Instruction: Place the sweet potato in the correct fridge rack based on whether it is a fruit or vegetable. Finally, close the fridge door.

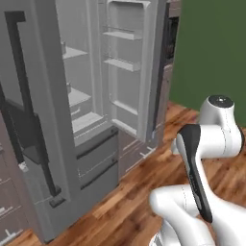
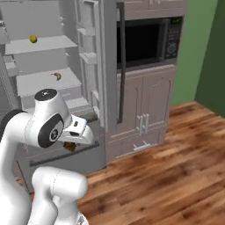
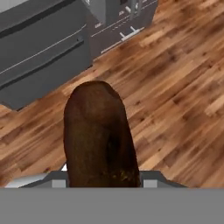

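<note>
The sweet potato (image 3: 98,140), a dark reddish-brown tuber, stands up from the bottom of the hand view, above the wooden floor. In the right base view the sweet potato (image 2: 68,146) hangs under the white hand, with my gripper (image 2: 70,143) shut on it, low in front of the fridge's drawers. The fridge stands open. Its pale fridge racks (image 2: 44,80) sit above and behind the hand. One rack holds a small curved banana (image 2: 56,76); the rack above (image 2: 48,44) holds a round yellow fruit (image 2: 33,39). The fingertips show on both sides of the tuber in the hand view.
The fridge's left door (image 1: 33,120) with its dark handle swings out near the base. The right door (image 1: 127,67) carries narrow bins. Grey drawers (image 3: 39,52) lie below the racks. A microwave (image 2: 147,41) over cabinets (image 2: 140,118) stands to the right. Open wood floor (image 2: 176,176) spreads rightward.
</note>
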Available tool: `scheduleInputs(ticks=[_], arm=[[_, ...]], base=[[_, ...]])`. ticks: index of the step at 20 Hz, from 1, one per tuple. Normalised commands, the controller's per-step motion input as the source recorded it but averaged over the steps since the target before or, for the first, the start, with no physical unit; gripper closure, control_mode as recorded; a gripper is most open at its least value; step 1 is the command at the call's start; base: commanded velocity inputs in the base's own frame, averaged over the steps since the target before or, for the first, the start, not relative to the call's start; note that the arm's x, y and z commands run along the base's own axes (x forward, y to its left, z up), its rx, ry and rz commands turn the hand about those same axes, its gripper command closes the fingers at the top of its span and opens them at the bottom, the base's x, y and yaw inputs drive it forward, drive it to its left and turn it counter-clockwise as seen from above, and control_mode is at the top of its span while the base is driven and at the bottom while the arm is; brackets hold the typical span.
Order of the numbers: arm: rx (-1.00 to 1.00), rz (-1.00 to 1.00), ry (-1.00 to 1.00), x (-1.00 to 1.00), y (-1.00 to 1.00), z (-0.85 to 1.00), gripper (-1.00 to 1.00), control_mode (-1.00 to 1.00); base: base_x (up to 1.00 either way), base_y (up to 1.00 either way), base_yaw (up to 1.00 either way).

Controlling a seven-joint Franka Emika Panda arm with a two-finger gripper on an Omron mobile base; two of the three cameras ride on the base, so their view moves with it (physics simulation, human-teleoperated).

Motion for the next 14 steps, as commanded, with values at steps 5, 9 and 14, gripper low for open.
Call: scheduleInputs(ticks=[5,9,14], arm=[[0.0,0.0,0.0,0.0,0.0,0.0,1.0,1.0],[0.0,0.0,0.0,0.0,0.0,0.0,1.0,1.0],[0.0,0.0,0.0,0.0,0.0,0.0,1.0,1.0]], base=[[0.62,-0.06,0.68],[0.88,-0.11,0.3],[0.66,-0.04,0.34]])
